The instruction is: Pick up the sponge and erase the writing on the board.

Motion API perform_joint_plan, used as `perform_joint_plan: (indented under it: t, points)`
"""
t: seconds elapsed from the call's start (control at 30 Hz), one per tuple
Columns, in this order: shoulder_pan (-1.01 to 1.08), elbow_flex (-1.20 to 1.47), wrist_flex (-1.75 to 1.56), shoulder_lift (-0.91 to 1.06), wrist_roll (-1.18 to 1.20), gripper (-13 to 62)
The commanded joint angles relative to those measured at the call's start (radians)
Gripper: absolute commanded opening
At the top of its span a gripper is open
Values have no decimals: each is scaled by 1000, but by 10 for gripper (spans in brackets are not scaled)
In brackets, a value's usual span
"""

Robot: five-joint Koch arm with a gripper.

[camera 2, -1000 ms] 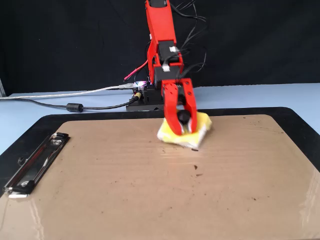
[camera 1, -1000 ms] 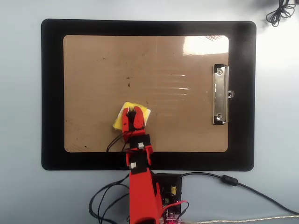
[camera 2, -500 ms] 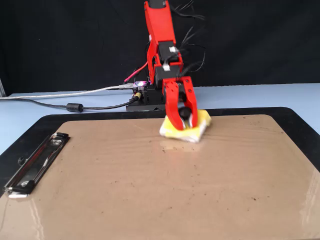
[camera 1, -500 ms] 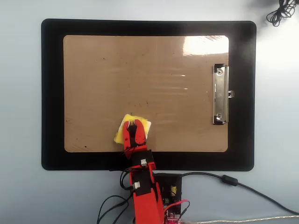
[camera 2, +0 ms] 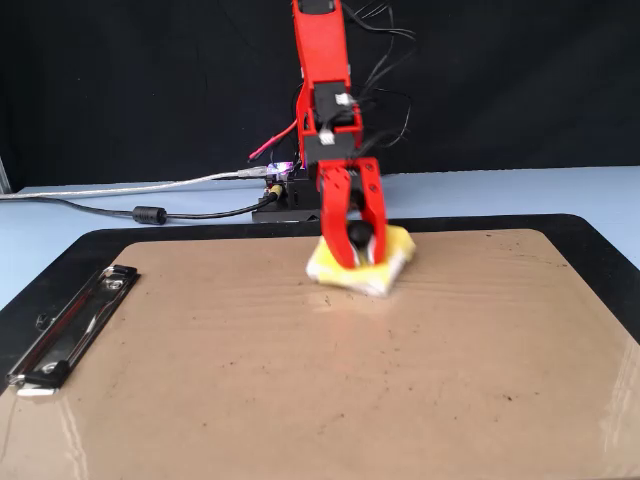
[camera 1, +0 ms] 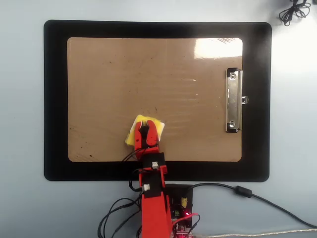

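Observation:
The yellow sponge (camera 1: 135, 127) lies on the tan board (camera 1: 148, 74) near its lower edge in the overhead view. In the fixed view the sponge (camera 2: 392, 256) sits at the board's (camera 2: 300, 380) far edge. My red gripper (camera 1: 145, 130) comes down on it from above. In the fixed view the gripper (camera 2: 359, 258) has a black round part between its jaws, and the sponge rests on the board. No "dark blue" writing shows in either view, only faint specks and smudges. The sponge and gripper hide the patch under them.
The silver clip (camera 1: 234, 99) sits at the board's right end in the overhead view and at the left in the fixed view (camera 2: 70, 325). The black mat (camera 1: 54, 99) lies under the board. The arm's base, electronics (camera 2: 280, 192) and cables (camera 2: 150, 212) are behind the mat.

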Motion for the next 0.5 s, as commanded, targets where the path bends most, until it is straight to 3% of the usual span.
perform_joint_plan:
  t: [0.0, 0.17, 0.23, 0.37, 0.47]
  points:
    - [60, -44, -5, -48, 18, -80]
    - [192, -337, -34, -393, 106, -80]
    - [196, -273, -32, -341, 120, -80]
    - [199, 28, -25, 43, 118, -80]
    - [196, -21, -43, -25, 115, -80]
